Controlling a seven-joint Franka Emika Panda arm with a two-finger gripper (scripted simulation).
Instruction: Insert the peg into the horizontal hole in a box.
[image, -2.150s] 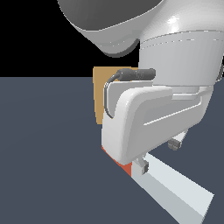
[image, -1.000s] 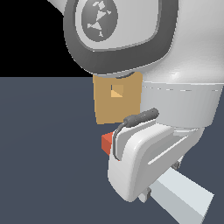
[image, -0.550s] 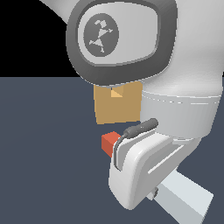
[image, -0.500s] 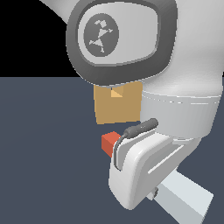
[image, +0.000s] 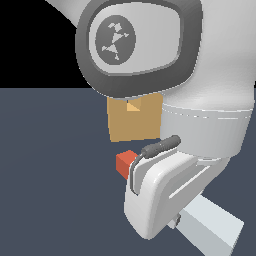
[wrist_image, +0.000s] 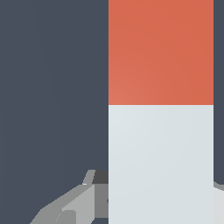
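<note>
The peg lies in my gripper, which is shut on its pale grey-white part, with the red-orange end pointing away. One grey finger shows on each side of the peg. In the exterior view the peg's red end sticks out just below and in front of the tan box, apart from it. Its white end juts out behind the hand, which hides most of the fingers. The hole is a lighter tan patch, partly hidden by the arm.
The big grey-and-white arm link fills the upper part of the exterior view and covers the box's top. The dark blue-grey floor spreads around the box and the peg.
Over two seconds the hand has turned and come down onto the peg, which has stayed where it lay. In the last half second almost nothing has moved.
</note>
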